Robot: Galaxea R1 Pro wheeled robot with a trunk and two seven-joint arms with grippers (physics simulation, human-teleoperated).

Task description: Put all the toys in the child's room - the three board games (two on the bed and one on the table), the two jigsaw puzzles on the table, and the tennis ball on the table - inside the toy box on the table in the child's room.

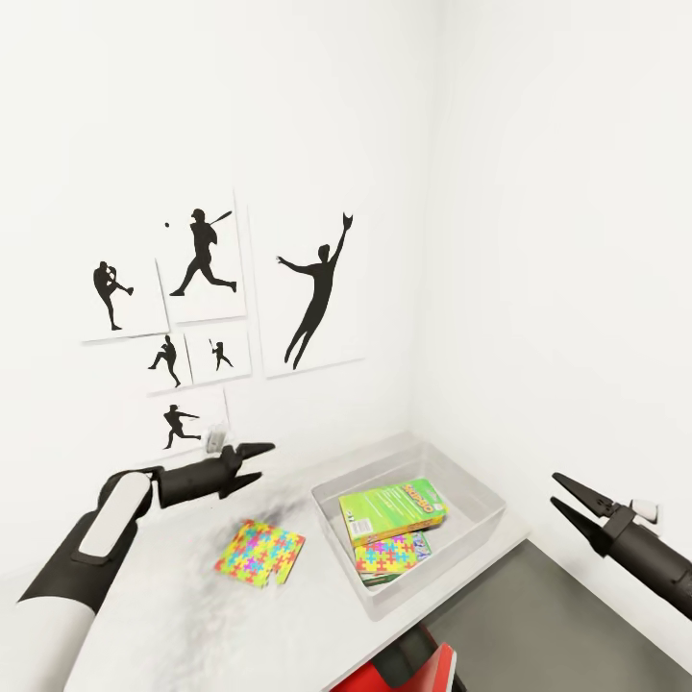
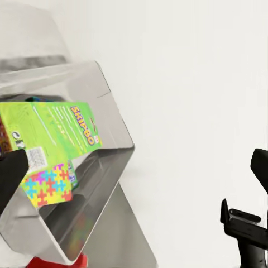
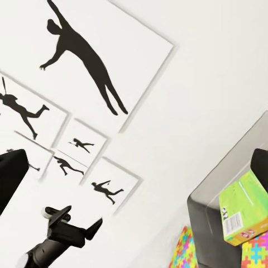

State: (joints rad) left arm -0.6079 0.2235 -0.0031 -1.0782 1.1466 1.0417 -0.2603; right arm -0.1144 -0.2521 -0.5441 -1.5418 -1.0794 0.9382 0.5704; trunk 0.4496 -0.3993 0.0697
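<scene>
We hold both black jaws parted and empty, the left gripper (image 1: 252, 459) nearer the thin multicoloured jigsaw puzzle (image 1: 259, 552) lying on the pale worktop (image 1: 192, 615) at its six o'clock, beside the grey toy box (image 1: 485, 514).

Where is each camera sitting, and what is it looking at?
Head view: up on the robot's head, looking down at the table, the toy box and the wall pictures; both arms and the open left hand and right hand show.
Left wrist view: by the left hand, facing the toy box; the right hand shows.
Right wrist view: by the right hand, facing the wall pictures; the left hand shows.
All three share the green Skip-Bo box.
</scene>
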